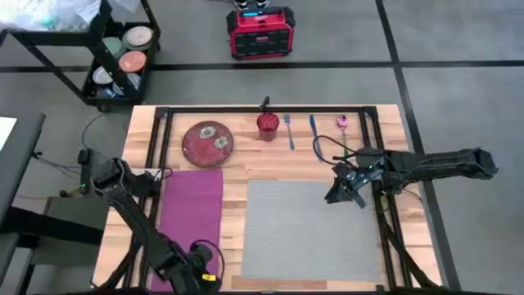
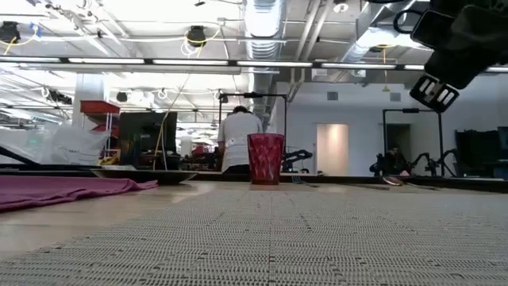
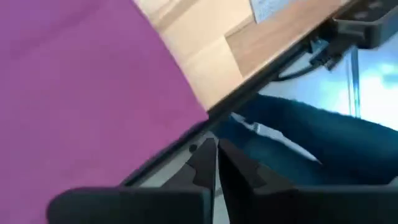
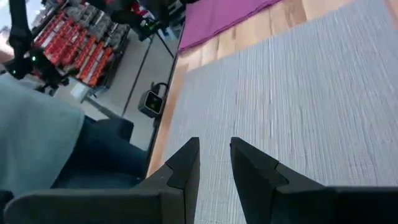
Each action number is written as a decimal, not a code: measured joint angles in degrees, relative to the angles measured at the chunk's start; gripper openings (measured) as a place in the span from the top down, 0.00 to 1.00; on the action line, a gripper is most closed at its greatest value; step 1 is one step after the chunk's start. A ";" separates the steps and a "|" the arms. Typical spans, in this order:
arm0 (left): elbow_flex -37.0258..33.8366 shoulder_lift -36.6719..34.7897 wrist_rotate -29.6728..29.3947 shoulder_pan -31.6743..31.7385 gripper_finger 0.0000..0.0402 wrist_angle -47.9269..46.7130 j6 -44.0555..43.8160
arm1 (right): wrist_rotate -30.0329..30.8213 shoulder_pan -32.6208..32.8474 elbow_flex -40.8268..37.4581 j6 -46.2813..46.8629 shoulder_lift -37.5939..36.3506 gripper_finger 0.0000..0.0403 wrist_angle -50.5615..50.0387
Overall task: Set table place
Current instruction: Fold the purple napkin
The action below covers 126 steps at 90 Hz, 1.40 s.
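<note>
At the near edge of the table (image 1: 237, 176), the left gripper (image 1: 202, 260) sits low beside the magenta napkin (image 1: 192, 215), its fingers closed together with nothing between them. One grey placemat (image 1: 313, 229) lies flat on the near right part of the tabletop, just beside the napkin with a strip of bare wood between them. Above the placemat's far right corner hangs the right gripper (image 1: 345, 193), its fingers slightly parted and empty. Farther back, in a row along the far edge, stand one dark red plate (image 1: 207, 142), one red cup (image 1: 268, 125), one fork (image 1: 289, 131), one blue-handled utensil (image 1: 312, 127) and one spoon with a pink bowl (image 1: 342, 124). Beyond the table, a person (image 2: 238, 140) stands in the room.
</note>
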 joint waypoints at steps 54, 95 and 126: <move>7.30 6.69 11.75 8.85 0.86 -13.38 -8.71 | -7.35 8.64 0.00 -1.63 1.10 0.80 -0.73; 13.06 7.14 7.89 5.75 0.91 -20.73 -22.43 | -6.34 11.85 0.00 -3.80 1.85 0.80 -0.78; 26.25 20.25 8.95 6.52 0.91 -25.78 -20.98 | -7.02 12.53 0.02 -3.78 1.85 0.80 -1.30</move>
